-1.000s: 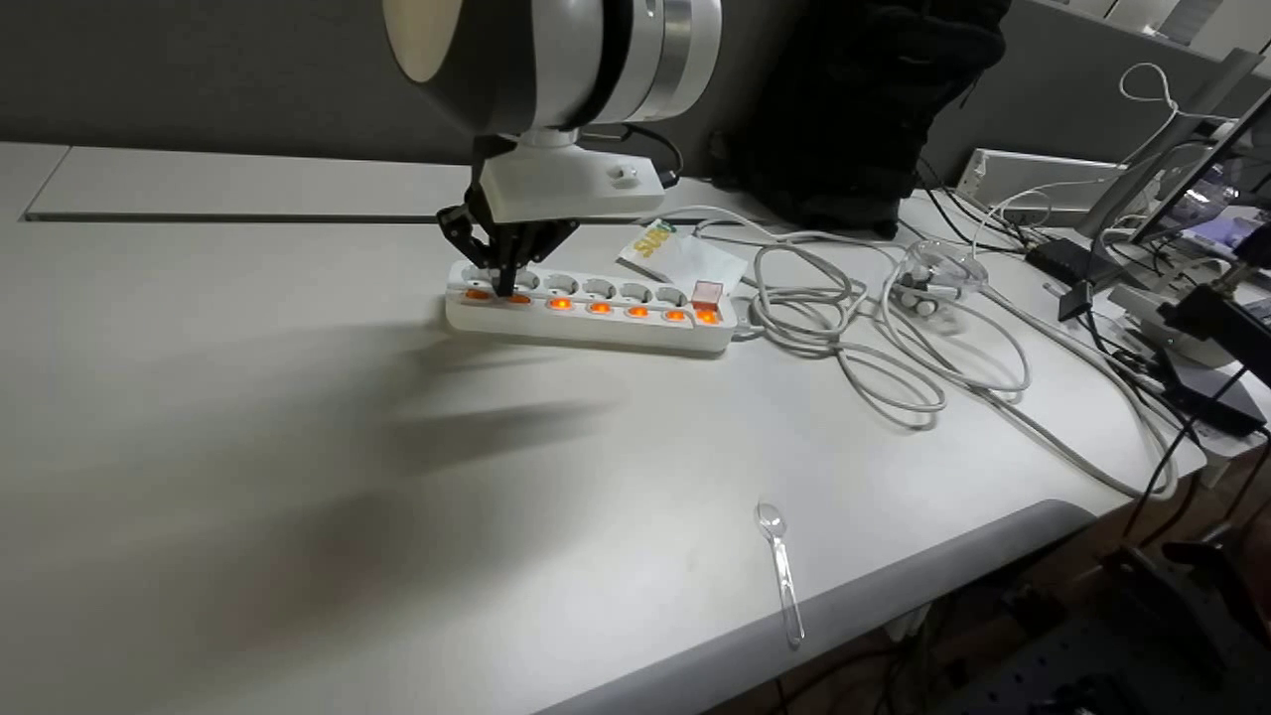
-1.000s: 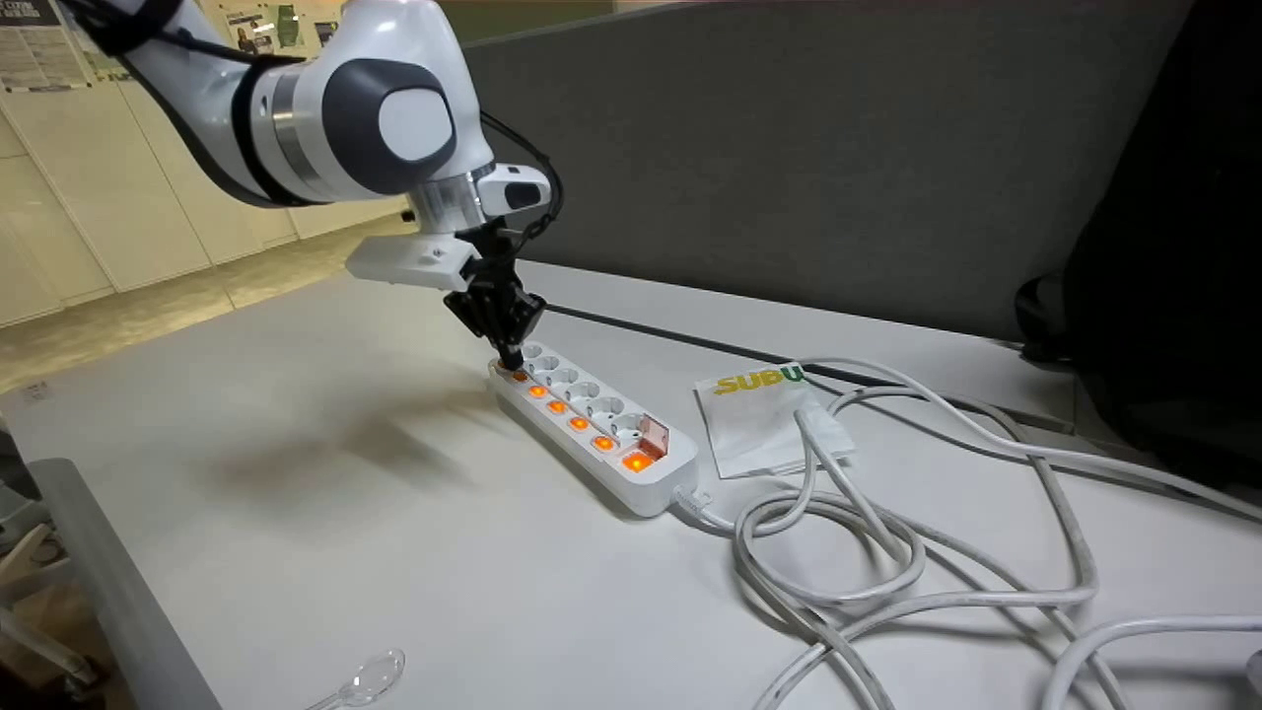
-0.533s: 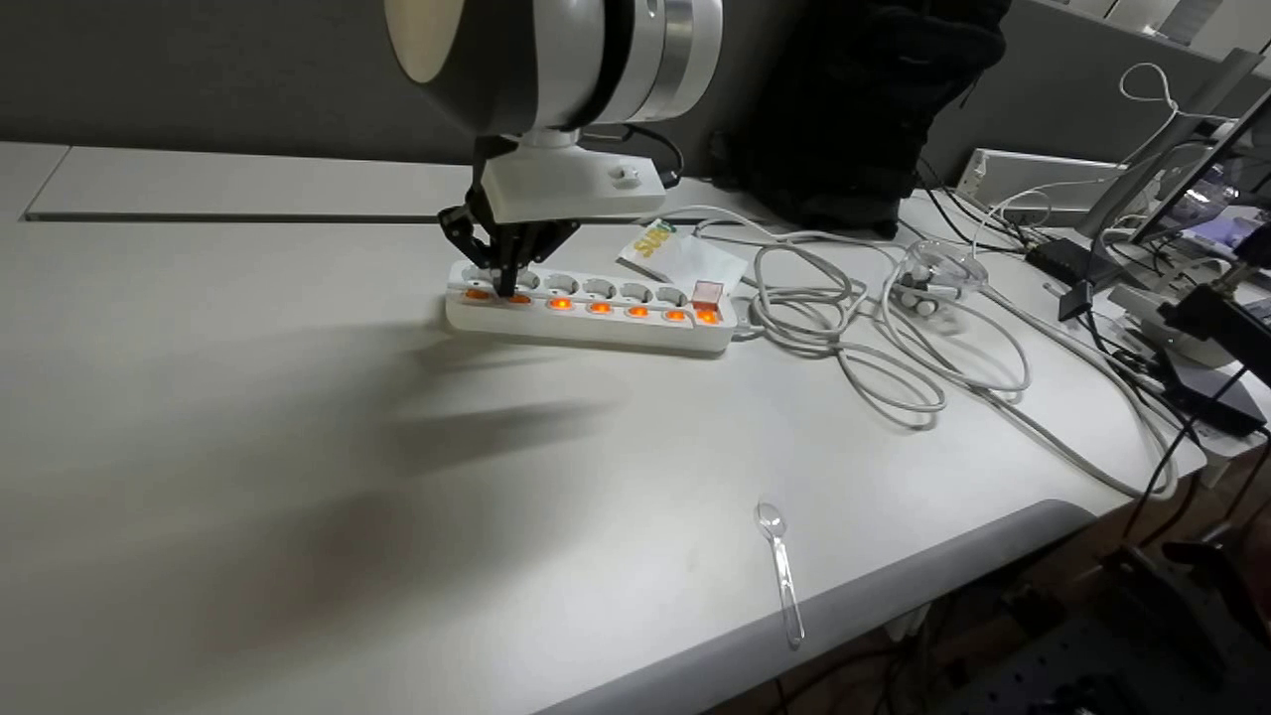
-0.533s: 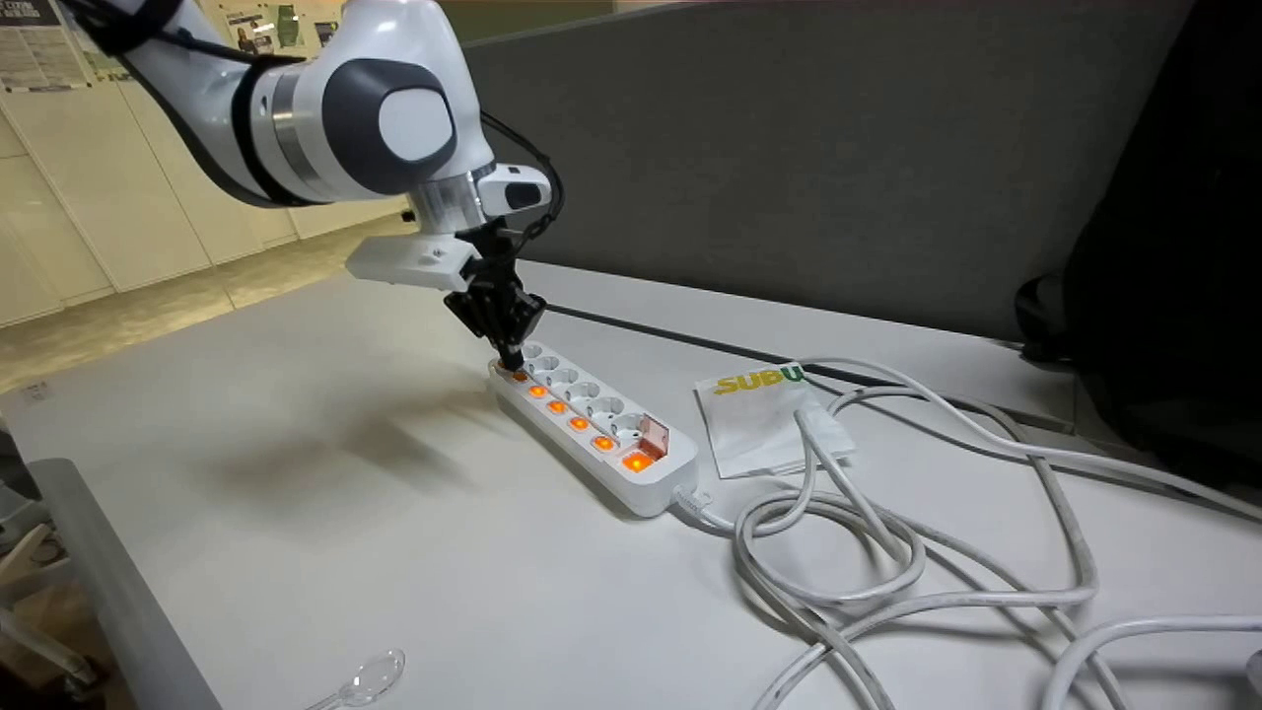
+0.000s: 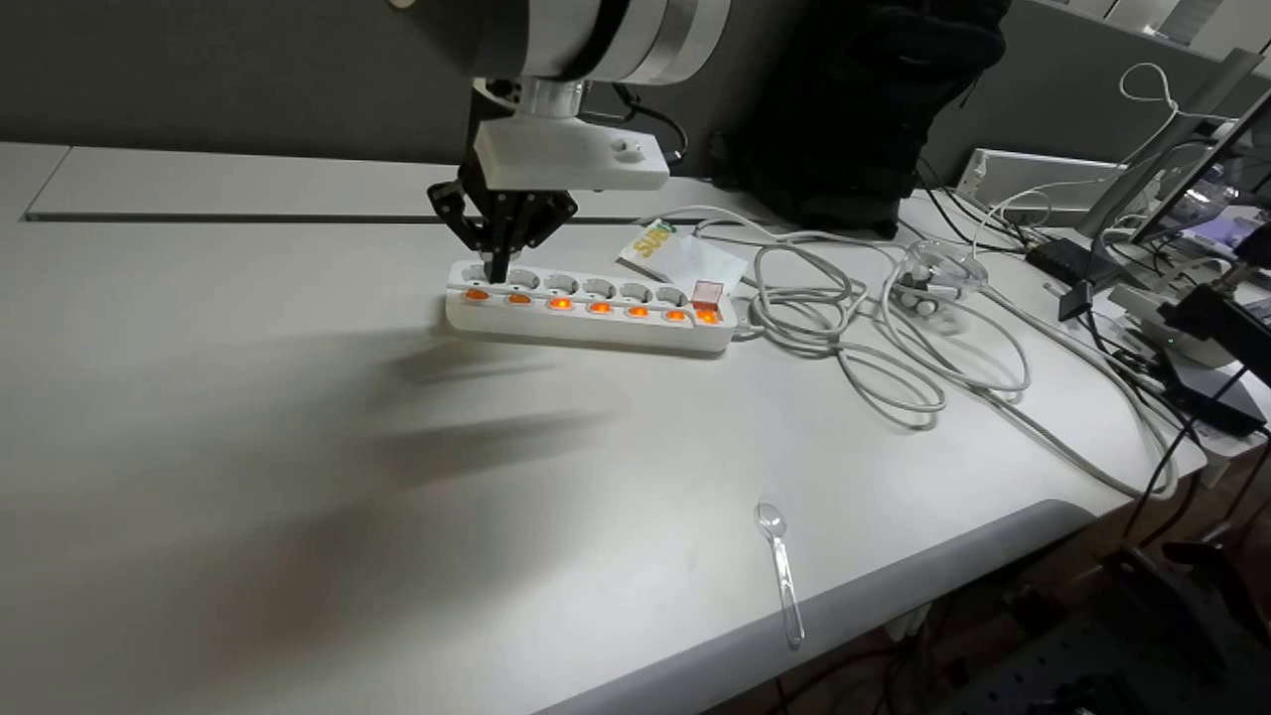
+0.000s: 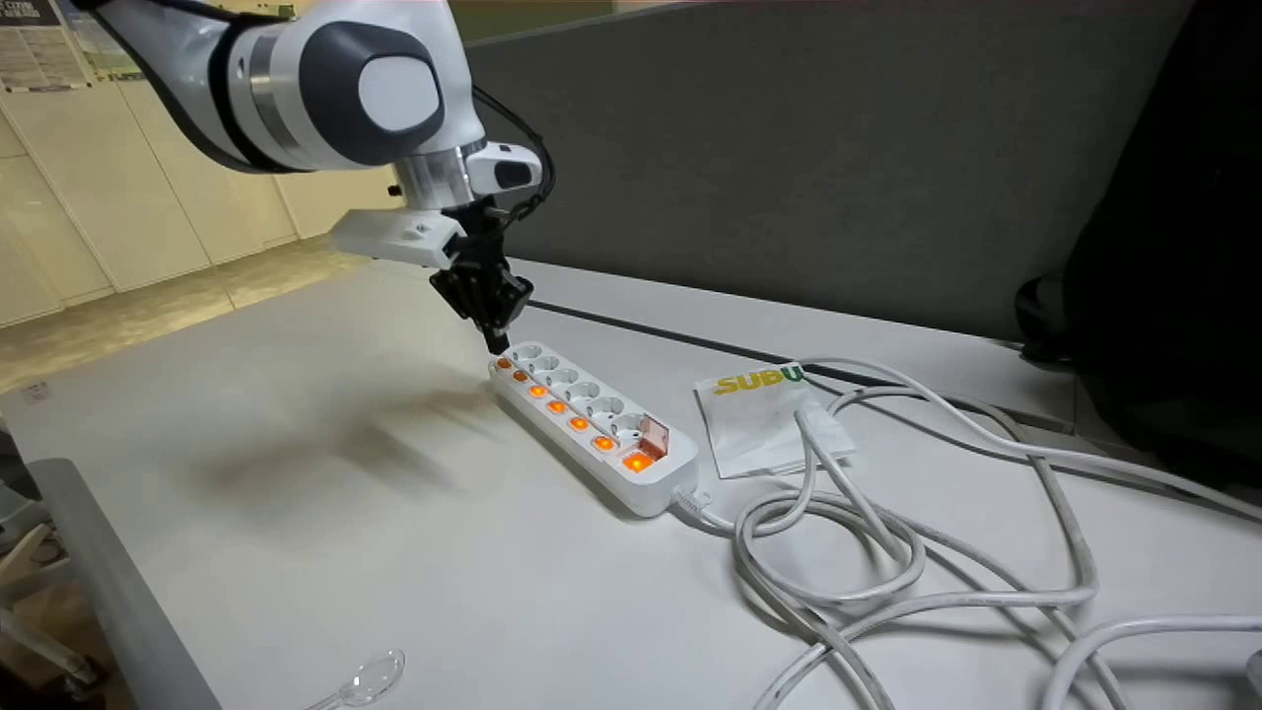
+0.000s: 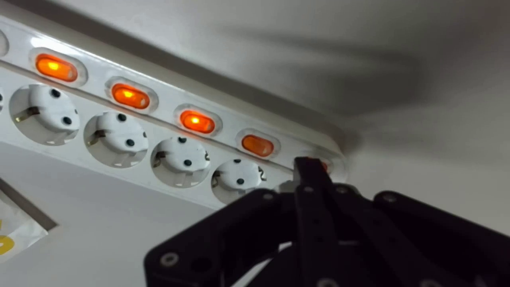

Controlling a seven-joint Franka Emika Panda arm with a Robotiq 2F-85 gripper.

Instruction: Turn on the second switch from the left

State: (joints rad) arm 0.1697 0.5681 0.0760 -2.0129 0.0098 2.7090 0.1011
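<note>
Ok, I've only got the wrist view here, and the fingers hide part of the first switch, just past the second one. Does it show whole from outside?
Observer: Yes. In an exterior view, the first switch shows whole beside the second switch, with no part of the gripper over it.
Operator: And the other end of the power strip, outside my frame?
Observer: There, near the cord, a larger square switch glows orange.
Operator: Anything loose on the table?
Observer: A clear spoon, its handle end on the gray edge.
</note>
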